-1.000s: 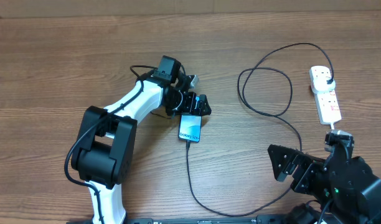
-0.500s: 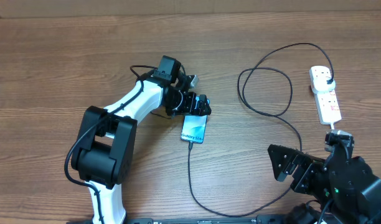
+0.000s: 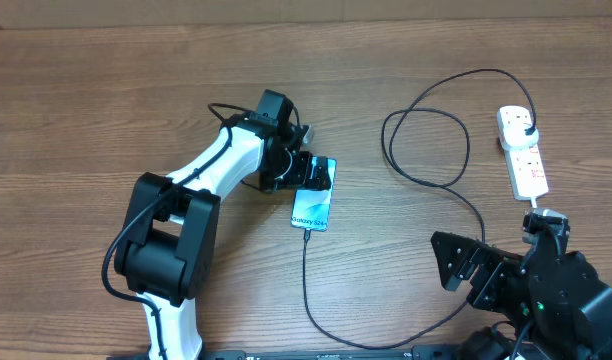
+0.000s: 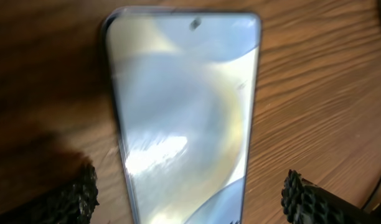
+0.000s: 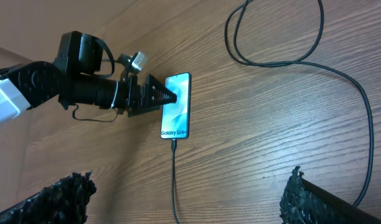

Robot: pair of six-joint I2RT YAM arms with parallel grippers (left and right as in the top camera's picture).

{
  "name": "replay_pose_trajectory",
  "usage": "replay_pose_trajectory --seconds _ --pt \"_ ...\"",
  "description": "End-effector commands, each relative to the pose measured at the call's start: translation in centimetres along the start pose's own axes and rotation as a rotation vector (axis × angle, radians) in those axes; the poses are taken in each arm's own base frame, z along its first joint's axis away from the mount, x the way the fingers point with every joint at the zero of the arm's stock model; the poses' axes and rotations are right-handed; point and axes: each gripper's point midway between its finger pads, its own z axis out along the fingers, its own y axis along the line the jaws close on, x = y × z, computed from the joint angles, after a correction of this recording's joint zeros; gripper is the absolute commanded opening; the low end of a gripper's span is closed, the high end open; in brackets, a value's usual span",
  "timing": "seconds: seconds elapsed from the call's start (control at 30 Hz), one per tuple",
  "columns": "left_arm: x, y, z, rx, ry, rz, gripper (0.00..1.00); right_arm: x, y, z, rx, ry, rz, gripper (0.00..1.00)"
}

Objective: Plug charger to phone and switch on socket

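Observation:
The phone point(image 3: 314, 203) lies flat on the wooden table, its light-blue screen lit, and it fills the left wrist view point(image 4: 184, 112). My left gripper point(image 3: 304, 172) is open above the phone's far end, one finger on each side point(image 4: 66, 199) with a gap to both edges. The charger point(image 3: 306, 285), a thin black cable, runs from the phone's near end, loops right and ends in a white plug in the socket point(image 3: 527, 168), a white power strip at the far right. My right gripper point(image 3: 467, 268) stands open near the front edge, over bare wood, with nothing between its fingers.
The cable forms a wide loop point(image 3: 426, 140) between the phone and the power strip. The strip's white cord point(image 3: 535, 202) runs toward my right arm. The left arm point(image 3: 211, 165) stretches across the table's left half.
The phone has shifted slightly right and turned a little. More of its far end now shows beside the left gripper. The right arm has not moved.

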Motion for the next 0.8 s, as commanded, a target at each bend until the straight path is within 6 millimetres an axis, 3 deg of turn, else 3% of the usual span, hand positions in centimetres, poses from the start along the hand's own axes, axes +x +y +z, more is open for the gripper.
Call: replay_pose_trajectory --seconds 0.0,0.1,0.23,0.27,0.37,0.43,0.53,0.63,0.77 --pt "6.7 8.4 4.6 -0.279 0.229 -0.167 1.00 -0.3 -0.2 0.1 0.011 -0.018 0.006 1.00" --pt "7.0 8.5 4.4 -0.288 0.236 -0.169 0.99 -0.3 -0.2 0.1 0.012 -0.019 -0.016 1.00" --pt "5.7 7.9 3.0 -0.291 0.175 -0.147 1.00 -0.6 -1.2 0.0 0.064 -0.041 -0.065 0.99" --pt "5.1 7.5 2.0 -0.297 0.141 -0.144 1.00 -0.7 -1.6 0.0 0.083 -0.049 -0.067 0.87" --pt "3.8 6.7 -1.8 -0.348 0.024 -0.182 1.00 -0.8 -2.2 -0.1 0.114 -0.054 -0.067 0.63" --pt "3.0 6.0 -5.4 -0.422 -0.114 -0.208 1.00 -0.7 -2.3 -0.1 0.121 -0.053 -0.068 0.50" --pt "2.8 4.1 -10.2 -0.487 -0.291 -0.149 1.00 -1.3 -2.8 -0.1 0.154 -0.083 -0.066 0.39" --pt "4.2 1.4 -14.9 -0.526 -0.446 -0.061 1.00 -2.6 -3.9 -0.1 0.232 -0.158 -0.002 0.33" --pt "7.9 0.0 -19.0 -0.553 -0.574 -0.030 1.00 -3.7 -4.4 0.7 0.309 -0.200 0.041 0.21"
